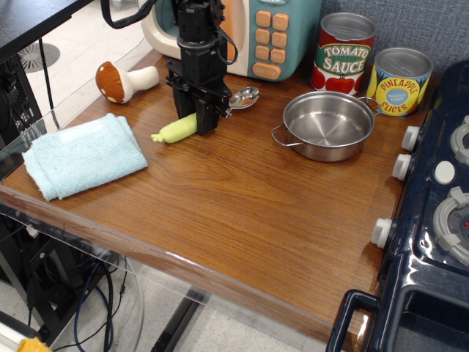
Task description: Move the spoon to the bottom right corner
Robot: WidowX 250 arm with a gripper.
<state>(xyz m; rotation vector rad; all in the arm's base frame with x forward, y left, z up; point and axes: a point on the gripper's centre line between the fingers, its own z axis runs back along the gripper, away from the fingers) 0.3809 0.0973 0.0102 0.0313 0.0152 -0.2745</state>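
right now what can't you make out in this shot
- Middle of the spoon handle: hidden behind the gripper.
- Whether the fingers actually clamp the handle: contact faces away from the camera.
- Toy stove: cut off by the right edge.
- Toy microwave: cropped by the top edge.
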